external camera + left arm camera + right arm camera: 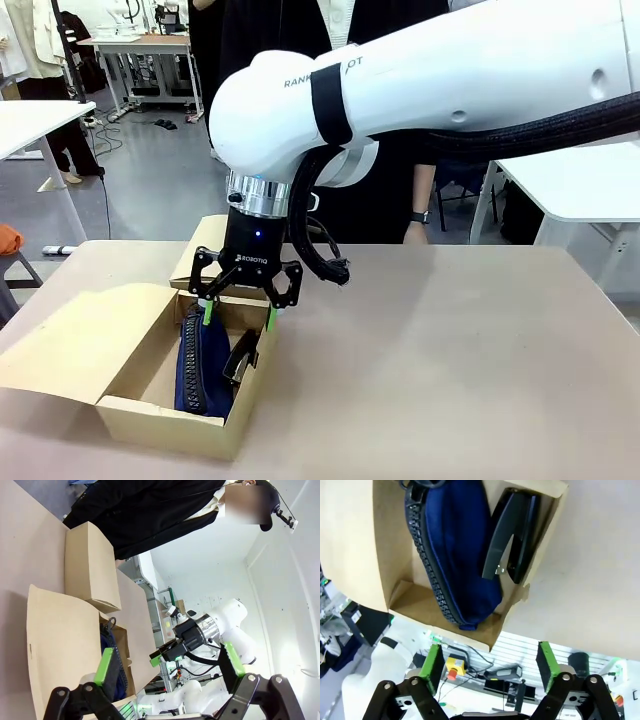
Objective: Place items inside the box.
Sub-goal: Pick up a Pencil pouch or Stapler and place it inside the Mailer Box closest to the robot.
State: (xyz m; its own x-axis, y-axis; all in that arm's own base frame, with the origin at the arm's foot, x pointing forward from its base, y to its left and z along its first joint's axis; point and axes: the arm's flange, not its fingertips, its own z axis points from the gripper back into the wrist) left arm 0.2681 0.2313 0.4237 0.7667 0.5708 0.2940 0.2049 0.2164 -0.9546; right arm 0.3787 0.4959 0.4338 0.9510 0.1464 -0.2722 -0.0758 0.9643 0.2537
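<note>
An open cardboard box [130, 395] stands on the left part of the brown table. Inside it a navy zip pouch [203, 365] lies lengthwise with a black stapler [242, 357] beside it against the right wall. My right gripper [240, 315] hangs just above the box's far end, open, with nothing between its green pads. Looking down from the right wrist, the open gripper [489, 667] has the pouch [455, 545] and stapler [512, 535] below it. My left gripper [168, 662] is open and empty, off to the side of the box [60, 630].
The box's lid spreads to the left, and a second, closed box stands at the far side. A person [380, 190] in dark clothes stands at the far edge, one hand [415, 232] hanging down. White tables [585, 185] stand behind.
</note>
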